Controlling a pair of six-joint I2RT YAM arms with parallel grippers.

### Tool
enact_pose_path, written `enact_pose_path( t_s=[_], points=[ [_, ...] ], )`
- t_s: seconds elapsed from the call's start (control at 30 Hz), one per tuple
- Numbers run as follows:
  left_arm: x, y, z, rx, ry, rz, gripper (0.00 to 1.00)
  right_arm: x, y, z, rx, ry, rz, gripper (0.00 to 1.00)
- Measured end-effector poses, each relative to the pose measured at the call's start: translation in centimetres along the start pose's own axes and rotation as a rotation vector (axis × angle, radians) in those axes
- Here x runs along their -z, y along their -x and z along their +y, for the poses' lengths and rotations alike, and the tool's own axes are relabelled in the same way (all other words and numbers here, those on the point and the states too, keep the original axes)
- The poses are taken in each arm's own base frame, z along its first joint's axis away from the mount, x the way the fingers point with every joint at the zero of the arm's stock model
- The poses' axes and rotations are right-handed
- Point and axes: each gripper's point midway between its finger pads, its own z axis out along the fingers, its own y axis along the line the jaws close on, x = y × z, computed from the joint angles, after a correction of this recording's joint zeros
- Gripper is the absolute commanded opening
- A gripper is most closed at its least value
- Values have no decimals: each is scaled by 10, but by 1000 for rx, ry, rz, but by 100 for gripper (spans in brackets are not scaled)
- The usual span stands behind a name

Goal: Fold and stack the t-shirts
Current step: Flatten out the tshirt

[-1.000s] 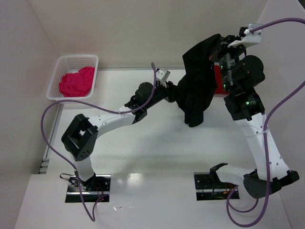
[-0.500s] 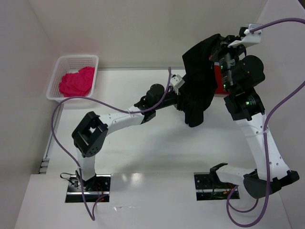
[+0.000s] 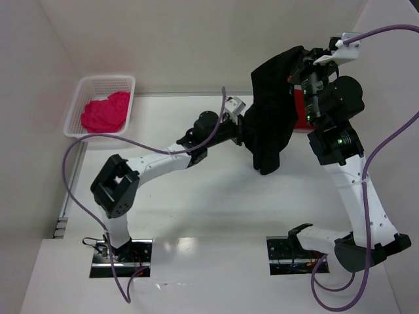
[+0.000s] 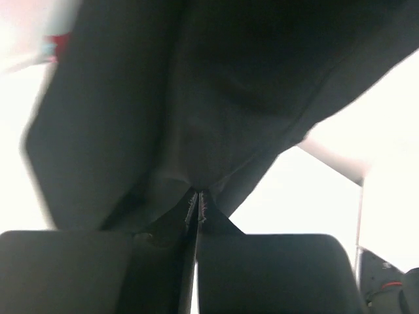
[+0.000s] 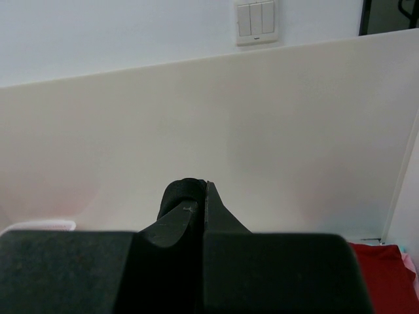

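A black t-shirt (image 3: 272, 111) hangs in the air at the back right, held up by its top from my right gripper (image 3: 296, 64), which is shut on a fold of it (image 5: 185, 193). My left gripper (image 3: 246, 131) is at the shirt's left edge, about halfway down. Its jaws are shut, and the black cloth (image 4: 196, 98) puckers into the tips (image 4: 196, 198). A dark red t-shirt (image 3: 302, 112) lies on the table behind the black one and also shows in the right wrist view (image 5: 386, 275). The magenta-pink t-shirt (image 3: 105, 112) is bunched up in the basket.
The white mesh basket (image 3: 105, 80) stands at the table's back left corner. White walls enclose the table at the left, back and right. A purple cable (image 3: 131, 140) loops over the left arm. A wall switch (image 5: 256, 21) is above the back wall.
My left gripper reached right to the hanging black shirt, closed on its edge, and has drawn back slightly left. The right arm and the shirt's top have stayed put.
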Motion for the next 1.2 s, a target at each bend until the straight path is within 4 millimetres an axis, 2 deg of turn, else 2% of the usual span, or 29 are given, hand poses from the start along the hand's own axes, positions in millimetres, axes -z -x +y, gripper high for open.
enact_pose_path(
  t_s=[0.1,0.23,0.3,0.37,0.43,0.53,0.67,0.77,0.83,0.9,0.97,1.03,1.1,1.17,1.2],
  points=[
    [33,28,21,-18,75,-21,0,0,2,-1,-1,-9,-8,0],
    [93,96,39,-63,207,-117,0,0,3,-3,-1,-19,-13,0],
    [125,131,33,-95,256,-179,0,0,4,-4,-5,-21,-14,0],
    [159,165,18,-133,286,-245,0,1,5,-1,-14,-7,-15,0],
    [190,190,6,-159,315,-295,0,3,4,5,-28,26,-12,0],
    [226,215,-2,-172,382,-313,0,9,2,15,-97,71,2,0],
    [255,229,-8,-116,460,-278,0,18,0,31,-200,145,42,0],
    [277,220,-9,-67,523,-230,0,25,-5,32,-237,149,81,0],
    [282,213,-2,-38,574,-193,0,27,-12,29,-243,125,111,0],
    [273,202,12,-7,604,-145,0,26,-25,24,-242,94,142,0],
    [250,178,39,26,624,-70,0,23,-53,18,-233,46,195,0],
    [224,132,74,85,637,42,0,19,-90,12,-213,-5,269,0],
    [203,64,116,168,668,207,0,15,-135,6,-184,-54,353,0],
    [197,-4,152,249,707,363,0,17,-194,0,-142,-95,465,0],
    [199,-31,166,284,725,425,0,21,-223,-4,-119,-112,524,0]
  ],
)
